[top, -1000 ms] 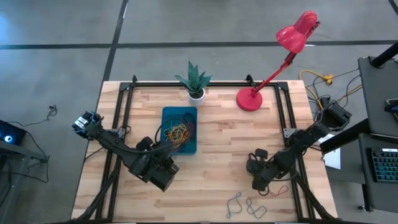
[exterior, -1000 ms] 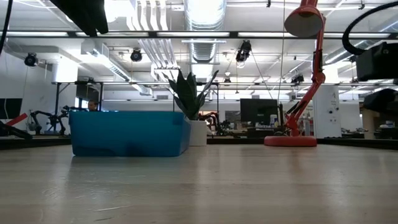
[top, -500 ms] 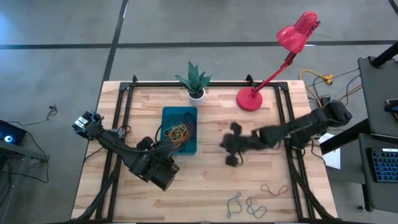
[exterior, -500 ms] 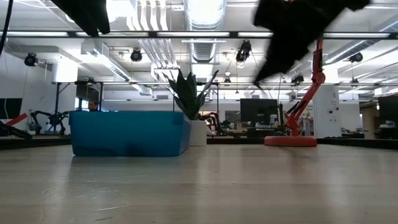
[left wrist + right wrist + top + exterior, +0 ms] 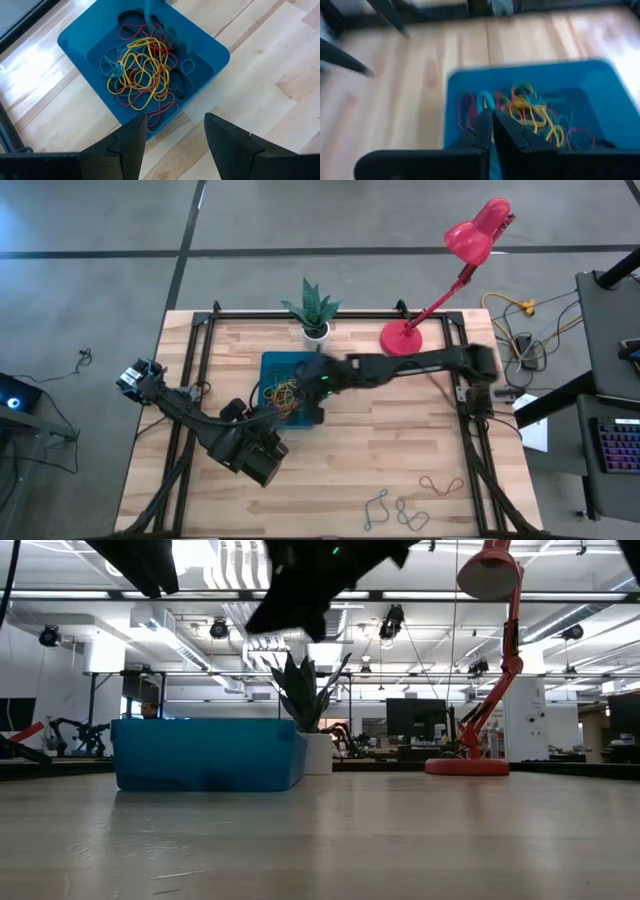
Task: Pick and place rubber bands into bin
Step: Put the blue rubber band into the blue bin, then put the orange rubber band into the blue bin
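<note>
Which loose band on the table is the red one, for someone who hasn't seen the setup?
Start at the wooden table's near edge, right of centre, far from the bin. Three rubber bands lie there; the red rubber band is the rightmost, a stretched loop beside two grey-green ones.

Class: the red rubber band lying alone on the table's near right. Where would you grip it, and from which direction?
Pinch one strand of the red rubber band, straight down from above. It lies flat on the wooden table, thin and floppy, apart from the grey bands beside it.

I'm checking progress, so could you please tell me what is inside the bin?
The bin holds tangled rubber bands: yellow, red, teal, dark. Whatever lies beneath the tangle is hidden.
</note>
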Tool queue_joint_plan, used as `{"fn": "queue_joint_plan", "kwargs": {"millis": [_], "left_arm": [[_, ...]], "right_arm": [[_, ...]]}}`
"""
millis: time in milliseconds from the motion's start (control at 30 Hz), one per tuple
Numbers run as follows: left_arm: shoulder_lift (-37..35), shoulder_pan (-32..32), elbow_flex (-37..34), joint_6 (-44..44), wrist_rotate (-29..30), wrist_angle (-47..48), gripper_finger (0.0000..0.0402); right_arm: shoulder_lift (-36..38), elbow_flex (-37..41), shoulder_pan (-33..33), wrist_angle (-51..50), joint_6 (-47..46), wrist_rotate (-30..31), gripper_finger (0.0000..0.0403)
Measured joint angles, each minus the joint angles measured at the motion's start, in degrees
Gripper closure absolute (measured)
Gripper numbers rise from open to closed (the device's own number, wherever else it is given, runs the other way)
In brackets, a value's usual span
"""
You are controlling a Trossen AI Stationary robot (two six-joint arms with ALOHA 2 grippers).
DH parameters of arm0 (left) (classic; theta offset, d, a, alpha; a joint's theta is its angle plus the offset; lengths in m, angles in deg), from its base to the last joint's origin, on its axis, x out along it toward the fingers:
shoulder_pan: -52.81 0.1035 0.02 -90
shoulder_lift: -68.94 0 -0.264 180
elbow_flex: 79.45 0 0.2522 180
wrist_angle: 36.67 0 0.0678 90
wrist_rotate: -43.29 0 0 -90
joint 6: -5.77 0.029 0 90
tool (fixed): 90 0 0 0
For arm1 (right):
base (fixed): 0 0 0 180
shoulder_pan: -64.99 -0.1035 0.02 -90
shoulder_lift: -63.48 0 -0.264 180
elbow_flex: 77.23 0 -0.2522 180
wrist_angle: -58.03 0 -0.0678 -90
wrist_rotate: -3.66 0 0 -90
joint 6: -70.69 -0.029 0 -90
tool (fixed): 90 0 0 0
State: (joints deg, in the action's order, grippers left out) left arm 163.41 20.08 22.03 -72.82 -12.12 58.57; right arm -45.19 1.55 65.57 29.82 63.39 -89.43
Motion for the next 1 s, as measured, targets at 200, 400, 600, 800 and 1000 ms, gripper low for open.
{"fn": "queue_joint_plan", "kwargs": {"millis": [200, 400, 600, 800, 1000], "left_arm": [[0.0, -1.1, 0.0, -0.5, 0.0, 0.1, 0.0217], [0.0, -2.7, 0.0, -3.6, -0.2, 2.1, 0.0217], [0.0, -2.6, 0.0, -3.5, -0.1, 2.1, 0.0217], [0.0, -2.6, 0.0, -3.5, 0.0, 1.7, 0.0217], [0.0, -2.6, 0.1, -3.5, 0.1, 1.1, 0.0217]], "right_arm": [[-11.0, -11.7, 0.0, -15.8, 5.5, 1.6, 0.0390], [-9.6, -10.2, -0.1, -18.7, 8.0, 1.6, 0.0342], [0.4, -1.1, -1.1, -21.8, 9.0, 1.8, 0.0269], [17.2, 18.2, -6.8, -23.1, 8.3, 1.5, 0.0224], [35.9, 37.2, -17.4, -23.7, -3.8, 1.7, 0.0211]]}}
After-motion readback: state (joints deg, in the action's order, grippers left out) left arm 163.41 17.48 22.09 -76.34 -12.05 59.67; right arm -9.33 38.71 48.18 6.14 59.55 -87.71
